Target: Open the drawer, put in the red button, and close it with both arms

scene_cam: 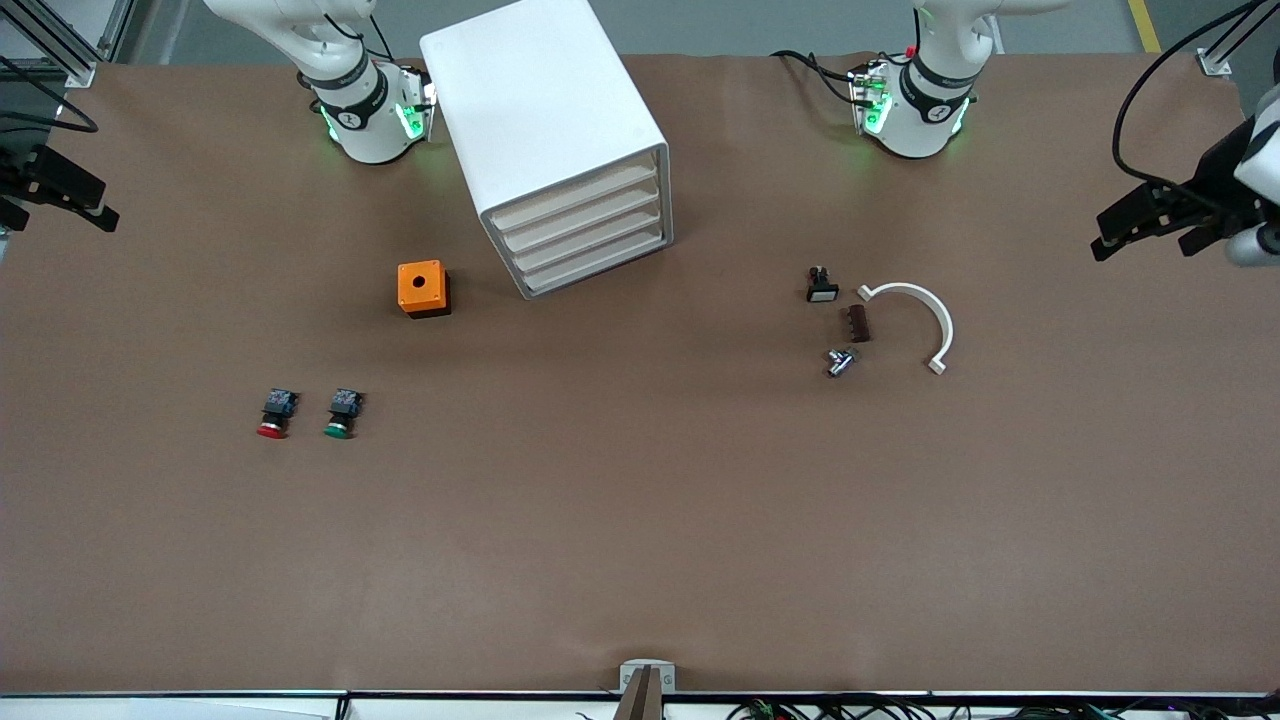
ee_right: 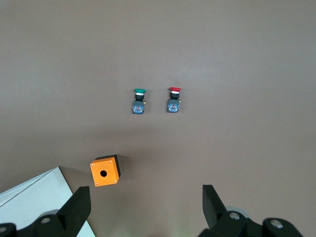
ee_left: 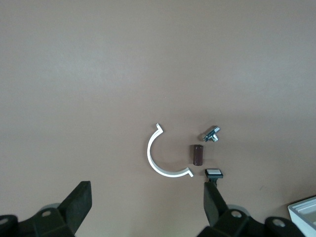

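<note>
Red button (scene_cam: 274, 414) lies on its side on table (scene_cam: 640, 520), beside green button (scene_cam: 341, 414), toward right arm's end, nearer front camera than orange box (scene_cam: 423, 288). Drawer unit (scene_cam: 560, 150) has all 4 drawers shut.

Left end effector (scene_cam: 1145, 222) and right end effector (scene_cam: 70, 195) both spread wide, empty, high over table ends; left moves, right waits.

We judge button light, rigid, smooth-capped, apt to roll. We would pinch black body across flats, not round cap.
</note>
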